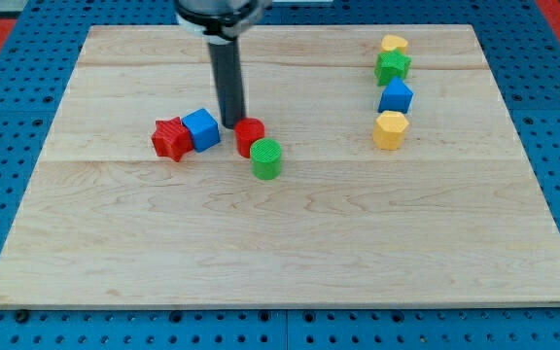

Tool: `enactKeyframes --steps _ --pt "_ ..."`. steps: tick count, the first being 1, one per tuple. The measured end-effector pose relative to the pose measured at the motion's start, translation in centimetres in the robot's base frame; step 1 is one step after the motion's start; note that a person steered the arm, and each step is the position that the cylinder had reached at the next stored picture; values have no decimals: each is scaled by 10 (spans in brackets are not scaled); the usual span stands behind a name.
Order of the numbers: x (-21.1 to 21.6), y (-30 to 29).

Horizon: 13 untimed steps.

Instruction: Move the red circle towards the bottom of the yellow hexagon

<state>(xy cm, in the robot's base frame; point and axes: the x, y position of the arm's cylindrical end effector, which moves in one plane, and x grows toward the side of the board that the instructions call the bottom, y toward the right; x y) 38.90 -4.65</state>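
The red circle (250, 134) is a short red cylinder left of the board's centre. My tip (232, 122) stands just at its upper left, touching or nearly touching it. A green cylinder (267, 158) sits against the red circle's lower right. The yellow hexagon (391, 129) lies far to the right, at the bottom of a column of blocks.
Above the yellow hexagon stand a blue triangle (396, 96), a green star (393, 66) and a yellow block (394, 45). A blue cube (200, 129) and a red star (172, 139) sit left of my tip. The wooden board (280, 243) lies on a blue pegboard.
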Motion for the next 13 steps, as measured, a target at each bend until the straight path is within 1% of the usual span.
enactKeyframes --steps 2,3,4,5,6,7,8,9,10,11,12,13 --pt "49 12" --pt "70 8" --pt "108 -12" --pt "107 3" --pt "81 3" --pt "78 31" --pt "78 75" --pt "94 68" --pt "125 48" --pt "140 56" --pt "122 55" --pt "115 90"
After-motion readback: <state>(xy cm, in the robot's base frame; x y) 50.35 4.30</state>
